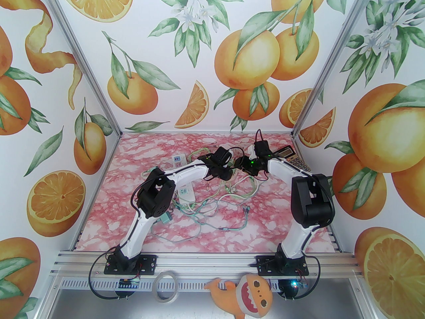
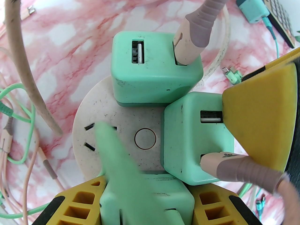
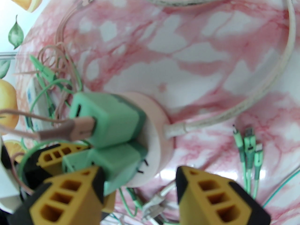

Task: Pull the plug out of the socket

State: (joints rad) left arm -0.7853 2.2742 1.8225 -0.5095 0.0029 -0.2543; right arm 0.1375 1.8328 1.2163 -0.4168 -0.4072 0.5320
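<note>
A round white socket (image 2: 131, 123) lies on the pink marble table with three mint-green plugs standing in it. My left gripper (image 2: 146, 203) is shut on the nearest plug (image 2: 164, 193), one yellow finger on each side. Two more plugs (image 2: 152, 78) carry pink USB cables. My right gripper (image 3: 140, 174) straddles the socket's edge (image 3: 154, 135). One of its fingers (image 2: 257, 116) lies against the right-hand plug (image 2: 187, 137). The other finger (image 3: 222, 196) sits close beside the socket's rim, and contact there is unclear. In the top view both grippers meet mid-table, left (image 1: 222, 173) and right (image 1: 247, 164).
The socket's thick white cord (image 3: 257, 95) loops across the table. Loose green and pink cables (image 1: 215, 208) sprawl around the middle. One white power strip lies to the left, and a calculator (image 1: 292, 159) sits at the back right beside a teal charger (image 2: 252, 8).
</note>
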